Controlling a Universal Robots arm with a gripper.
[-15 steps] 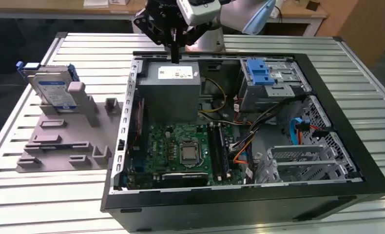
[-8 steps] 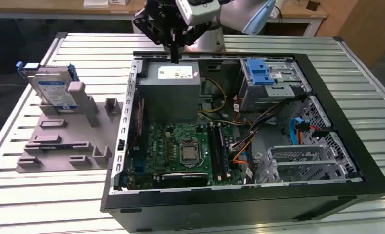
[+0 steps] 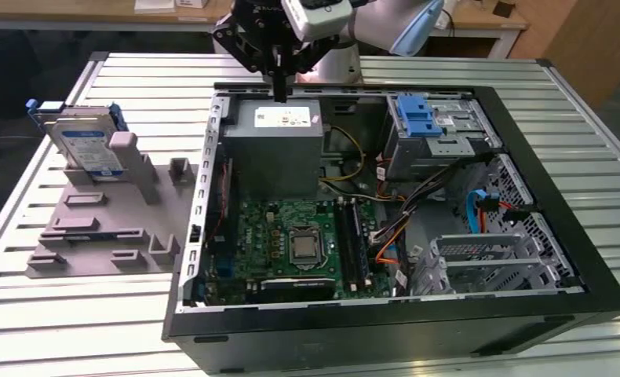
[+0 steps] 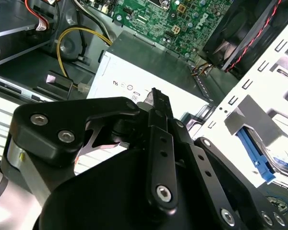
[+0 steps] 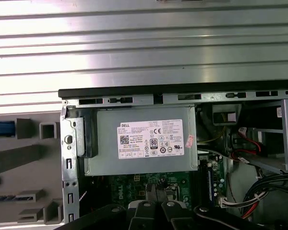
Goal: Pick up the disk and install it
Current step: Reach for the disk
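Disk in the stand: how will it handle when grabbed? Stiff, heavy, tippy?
The disk looks like a rigid metal slab, so it is probably stiff and dense for its size. It stands on edge in the grey stand, so a sideways nudge may tip it. Its blue rails may be slicker than the metal.

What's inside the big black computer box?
A grey power supply, a green motherboard, a metal drive cage with a blue latch, and cables. The power supply covers whatever lies beneath it.
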